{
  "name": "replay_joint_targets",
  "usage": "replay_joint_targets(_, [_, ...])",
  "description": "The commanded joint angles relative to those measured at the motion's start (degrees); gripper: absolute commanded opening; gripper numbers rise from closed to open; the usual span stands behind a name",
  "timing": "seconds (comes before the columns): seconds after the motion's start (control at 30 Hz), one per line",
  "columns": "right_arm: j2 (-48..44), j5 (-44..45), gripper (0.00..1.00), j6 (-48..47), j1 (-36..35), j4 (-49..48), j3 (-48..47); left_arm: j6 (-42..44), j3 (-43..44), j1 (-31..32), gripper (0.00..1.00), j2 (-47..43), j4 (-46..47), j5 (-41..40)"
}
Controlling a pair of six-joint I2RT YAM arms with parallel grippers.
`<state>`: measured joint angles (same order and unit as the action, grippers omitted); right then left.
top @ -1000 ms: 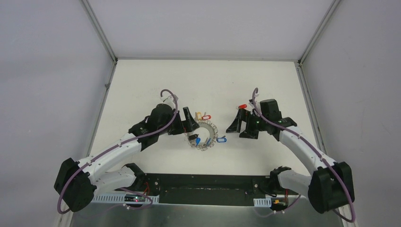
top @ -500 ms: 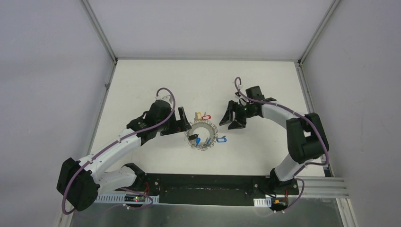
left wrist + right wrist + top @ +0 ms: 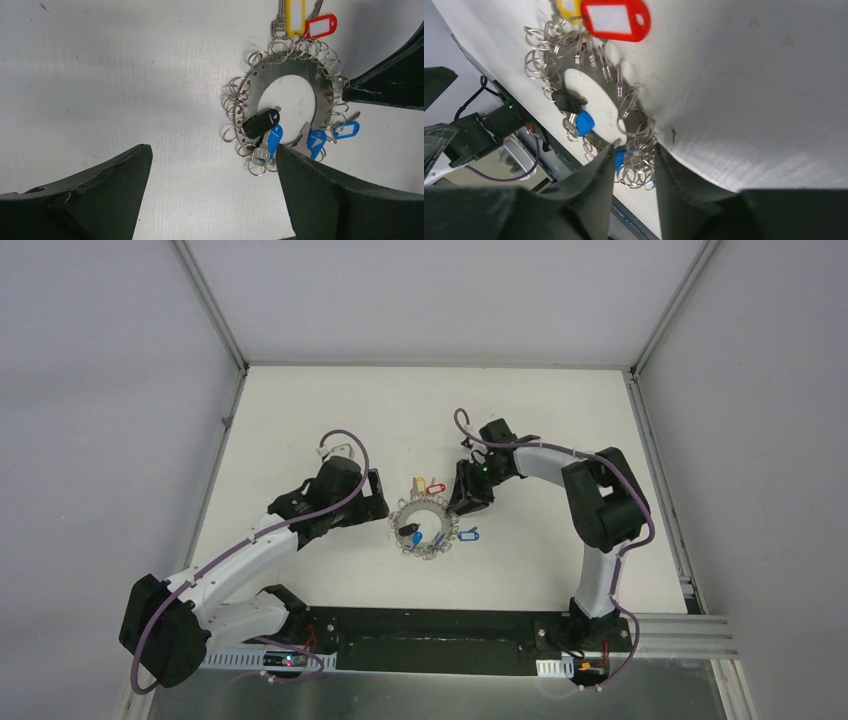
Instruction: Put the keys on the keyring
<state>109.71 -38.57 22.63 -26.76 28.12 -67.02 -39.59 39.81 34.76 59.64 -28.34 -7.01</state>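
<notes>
I'm judging the keyring (image 3: 295, 62) stiff, thin and slippery, so I'm favouring a rim pinch. The right hand (image 3: 634, 152) is straddling its loops, grip unclear; the left hand (image 3: 212, 148) is hanging released.

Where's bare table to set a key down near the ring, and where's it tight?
Free: the wide far strip of table between keyring and back edge, and the near strip between keyring and black base rail. Crowded: the keyring's sides, left gripper beside one, right gripper straddling the other rim.
</notes>
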Motion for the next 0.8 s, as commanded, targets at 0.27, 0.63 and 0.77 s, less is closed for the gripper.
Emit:
replay_joint_targets(0.27, [-1.3, 1.9, 0.18, -3.1, -6.3, 8.2, 0.1, 0.8, 1.4, -0.5, 0.95, 5.3, 1.0, -1.9])
replay_joint_targets(0.63, [-10.3, 10.4, 0.47, -6.6, -6.6, 14.1, -3.5, 4.1, 0.3, -7.2, 0.82, 8.8, 6.9, 11.0])
replay_joint_targets(0.77, [-11.7, 9.5, 0.51, -5.4, -6.7, 10.3, -3.8, 4.6, 1.3, -8.6, 0.77, 12.2, 7.8, 14.4])
